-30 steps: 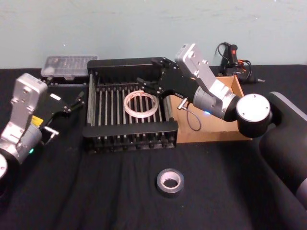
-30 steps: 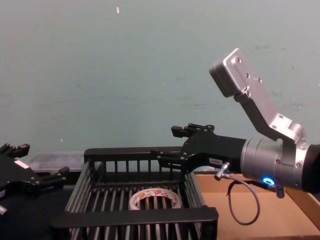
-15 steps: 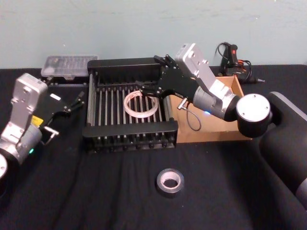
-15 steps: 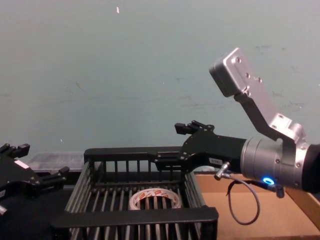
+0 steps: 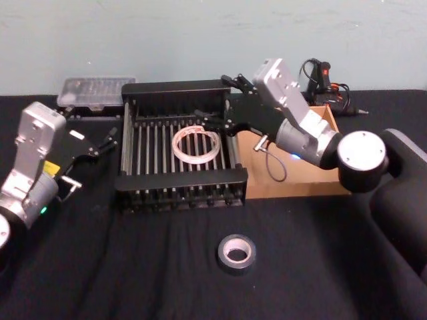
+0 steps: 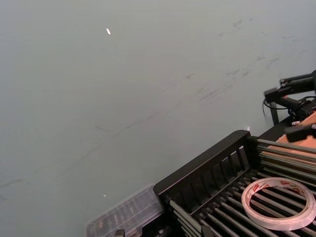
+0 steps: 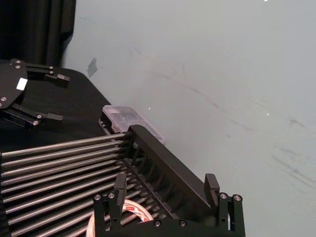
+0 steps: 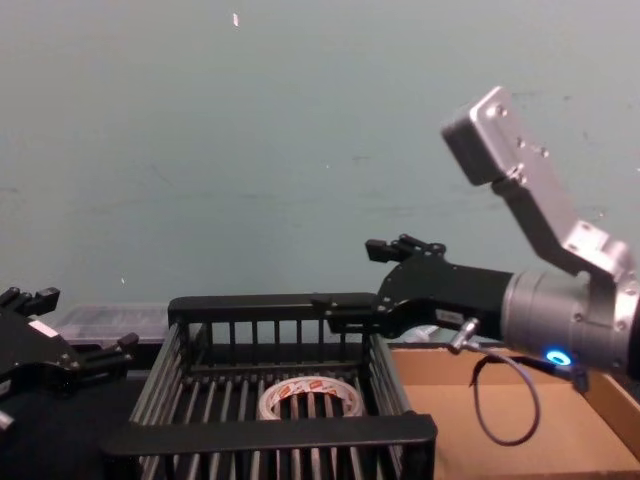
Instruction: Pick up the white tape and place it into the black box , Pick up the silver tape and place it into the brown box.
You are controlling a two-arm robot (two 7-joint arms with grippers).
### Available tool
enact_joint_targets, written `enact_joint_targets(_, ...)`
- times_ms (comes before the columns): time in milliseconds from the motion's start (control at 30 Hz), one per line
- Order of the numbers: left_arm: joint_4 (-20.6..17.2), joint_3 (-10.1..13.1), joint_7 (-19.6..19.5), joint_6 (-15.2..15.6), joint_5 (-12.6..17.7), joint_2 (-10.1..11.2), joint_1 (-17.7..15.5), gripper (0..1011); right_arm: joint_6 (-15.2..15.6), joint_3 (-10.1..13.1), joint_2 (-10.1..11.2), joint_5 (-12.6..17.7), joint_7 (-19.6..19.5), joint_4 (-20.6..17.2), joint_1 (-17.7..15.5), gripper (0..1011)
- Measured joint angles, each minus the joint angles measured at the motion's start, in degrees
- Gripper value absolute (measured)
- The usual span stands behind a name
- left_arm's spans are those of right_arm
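Right pincer [image 5: 219, 105] higher, clearing crate rim [image 5: 175, 87]

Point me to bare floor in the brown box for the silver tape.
The brown box has bare floor along its near wall. Its far end is crowded: the right end effector, open, hangs over the black box rim there. The silver tape lies on bare cloth.

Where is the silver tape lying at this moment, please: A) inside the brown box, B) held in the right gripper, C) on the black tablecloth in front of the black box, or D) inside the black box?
C: the silver tape lies flat on the black cloth, nearer the robot than the black box, which holds the white tape. The right gripper is open and holds nothing.
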Motion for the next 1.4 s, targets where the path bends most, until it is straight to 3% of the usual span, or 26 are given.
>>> enact_joint_targets(367,0.0,0.0,0.0,0.0,0.0,0.0,0.0,1001,3.0,3.0,5.4,2.5,-0.3,-12.0,-6.5,1000)
enact_joint_targets(833,0.0,0.0,0.0,0.0,0.0,0.0,0.0,1001,8.3,8.7,13.5,6.4,-2.7,-28.6,-19.2,1000)
enact_joint_targets(1133,0.0,0.0,0.0,0.0,0.0,0.0,0.0,1001,14.4,10.5,17.0,8.8,-2.7,-35.3,-25.9,1000)
enact_joint_targets(1400,0.0,0.0,0.0,0.0,0.0,0.0,0.0,1001,19.3,10.6,19.2,11.1,-1.5,-39.0,-29.4,1002)
